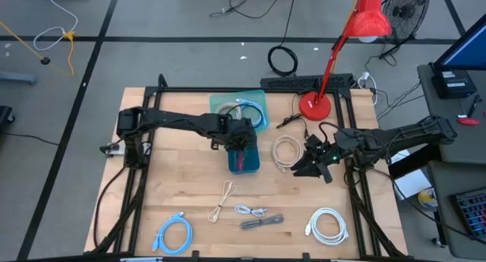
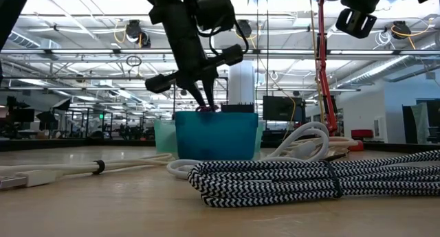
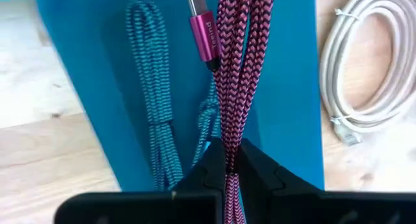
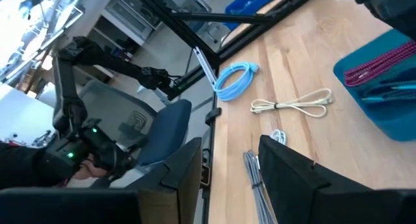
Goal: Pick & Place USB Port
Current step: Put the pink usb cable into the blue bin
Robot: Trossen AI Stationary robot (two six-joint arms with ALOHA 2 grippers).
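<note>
A blue bin [image 1: 244, 162] stands at the table's middle, also in the low view [image 2: 216, 135]. My left gripper [image 1: 241, 143] is above it, pointing steeply down, shut on a magenta braided cable [image 3: 242, 62] whose USB plug [image 3: 201, 24] points into the bin. A teal braided cable [image 3: 151, 100] lies inside the bin. My right gripper [image 4: 231, 146] waits to the right of the bin [image 1: 313, 165], raised off the table, open with nothing between its fingers. My left gripper pinches the folded magenta cable [image 3: 230, 160] between its two fingers, several strands together. The fingers come from above, slanting down, and the strands run on lengthwise past the fingertips. The cable hangs below them into the blue bin, plug end lowest; whether it touches the floor I cannot tell.
A teal tray [image 1: 244, 108] with a light blue cable sits behind the bin. A red lamp [image 1: 317, 104] stands at the back right. Loose cables lie around: white coil [image 1: 287, 152], beige [image 1: 222, 201], grey [image 1: 262, 220], light blue [image 1: 173, 235], white [image 1: 328, 224], black-and-white braided [image 2: 316, 178].
</note>
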